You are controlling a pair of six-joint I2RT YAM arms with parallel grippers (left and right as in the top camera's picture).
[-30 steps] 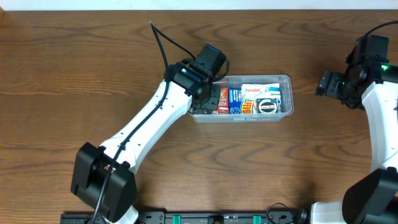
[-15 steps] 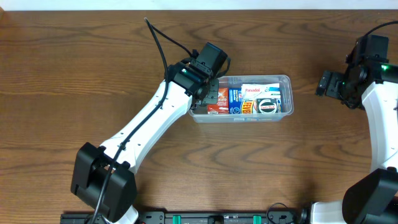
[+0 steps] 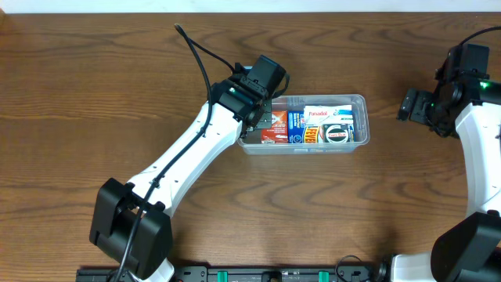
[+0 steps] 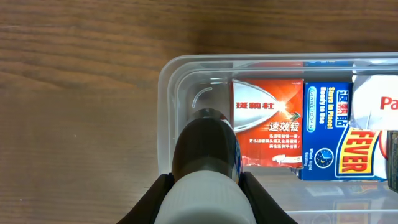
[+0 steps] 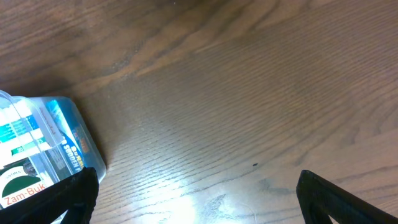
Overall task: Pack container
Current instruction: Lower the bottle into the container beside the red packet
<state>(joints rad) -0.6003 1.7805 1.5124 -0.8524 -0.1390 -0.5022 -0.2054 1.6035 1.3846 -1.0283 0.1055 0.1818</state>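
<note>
the clear rectangular plastic container (image 3: 358, 99) sits mid-counter (image 3: 117, 78), holding printed cardboard boxes (image 3: 313, 125). the left pincer (image 4: 206, 186) pinches a dark-and-white cylindrical bottle (image 4: 205, 140) over its left end. the right pincer (image 5: 198, 180) hangs spread, well apart.

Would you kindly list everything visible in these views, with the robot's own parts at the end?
table: one, brown wood, under everything.
container: one, clear plastic, centre-right of the table.
red box: one, red with white Chinese text, left part of the container.
blue box: one, blue, beside the red box.
Panadol box: one, white, far side of the container.
FEVER label: one, red and yellow, on the blue box.
Zam-Buk tin: one, dark with white label, right end of the container.
bottle: one, dark, over the container's free left end.
left tool: one, black, closed on the bottle.
right tool: one, black, open and empty, right of the container.
</note>
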